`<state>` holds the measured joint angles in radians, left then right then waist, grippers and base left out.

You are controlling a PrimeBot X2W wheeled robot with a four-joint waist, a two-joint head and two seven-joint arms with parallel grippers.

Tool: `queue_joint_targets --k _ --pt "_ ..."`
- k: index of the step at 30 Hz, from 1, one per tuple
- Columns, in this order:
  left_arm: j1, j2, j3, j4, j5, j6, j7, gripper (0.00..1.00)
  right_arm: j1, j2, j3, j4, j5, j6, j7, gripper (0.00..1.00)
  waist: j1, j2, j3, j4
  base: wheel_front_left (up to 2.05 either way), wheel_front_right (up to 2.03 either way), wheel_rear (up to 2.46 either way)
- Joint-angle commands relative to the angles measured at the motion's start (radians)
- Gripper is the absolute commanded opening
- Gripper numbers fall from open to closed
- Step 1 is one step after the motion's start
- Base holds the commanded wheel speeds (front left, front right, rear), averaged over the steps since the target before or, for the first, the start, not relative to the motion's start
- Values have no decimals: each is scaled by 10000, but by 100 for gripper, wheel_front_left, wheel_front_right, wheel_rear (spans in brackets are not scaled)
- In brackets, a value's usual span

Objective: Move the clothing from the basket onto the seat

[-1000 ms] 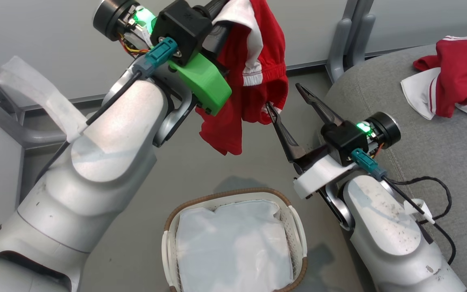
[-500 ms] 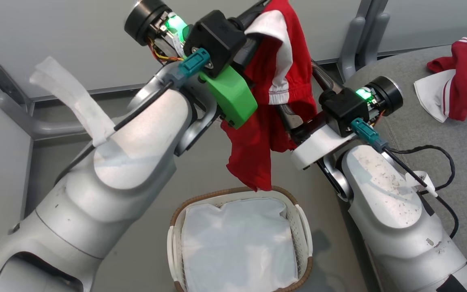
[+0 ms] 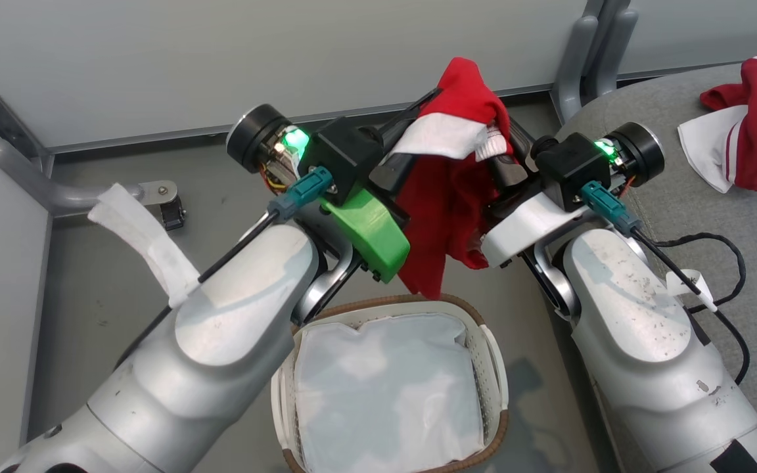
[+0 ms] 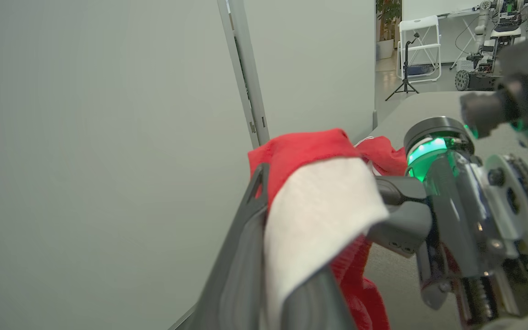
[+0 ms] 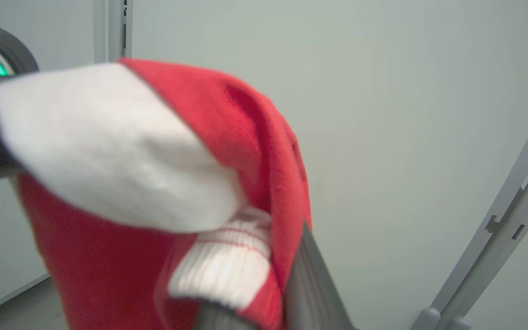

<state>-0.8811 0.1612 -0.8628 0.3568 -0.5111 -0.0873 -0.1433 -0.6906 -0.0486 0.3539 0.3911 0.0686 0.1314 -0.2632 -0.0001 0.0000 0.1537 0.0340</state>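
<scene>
One red piece of clothing point(image 3: 444, 197) with white trim hangs in the air between my two arms, its lower tip just above the far rim of the basket point(image 3: 378, 307). My left gripper point(image 3: 426, 108) is shut on its top from the left. My right gripper point(image 3: 506, 135) is shut on it from the right, near the ribbed white cuff point(image 5: 222, 261). Cloth hides some of the fingertips. In the basket lies the white liner point(image 3: 385, 394). A second red and white piece of clothing point(image 3: 756, 131) lies crumpled on the grey seat point(image 3: 694, 190) at the far right.
A pale grey partition wall point(image 3: 286, 59) stands behind the arms. Grey metal frame legs point(image 3: 582, 59) rise by the seat's corner, and a caster point(image 3: 171, 209) sits at the left. A black cable point(image 3: 713, 243) loops over the seat's edge.
The head camera has shifted. My right gripper moved in to the hanging clothing and shut on it. The left gripper, still holding the clothing, now sits lower and closer to the right one.
</scene>
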Motion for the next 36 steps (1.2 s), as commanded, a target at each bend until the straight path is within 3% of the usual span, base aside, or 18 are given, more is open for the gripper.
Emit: queue_joint_targets --k 1,3,12,22,28,36 --pt "297 -14 27 80 -148 65 -165 38 59 -35 -77 26 -82 -14 -23 0 1 0 23 13 0 0 0" --pt "539 -42 81 189 -195 123 -455 100 114 -35 -153 56 -99 -14 -23 0 1 0 55 31 0 0 0" --pt "1867 -179 581 642 -190 463 -1202 100 268 -35 -531 63 -256 -14 -23 0 1 0 163 149 0 0 0" --pt "3521 -492 1987 37 422 240 -1219 100 480 -40 -1037 113 -331 -14 -23 0 1 0 323 85 0 0 0" --pt "4186 -537 2572 -143 928 64 -1210 100 513 -35 -1351 68 -415 -14 -23 0 1 0 485 -673 0 0 0" --pt "4584 -570 3067 -231 1493 -135 -1211 100 718 -34 -1985 -13 -745 -14 -23 0 1 0 730 -2520 0 0 0"
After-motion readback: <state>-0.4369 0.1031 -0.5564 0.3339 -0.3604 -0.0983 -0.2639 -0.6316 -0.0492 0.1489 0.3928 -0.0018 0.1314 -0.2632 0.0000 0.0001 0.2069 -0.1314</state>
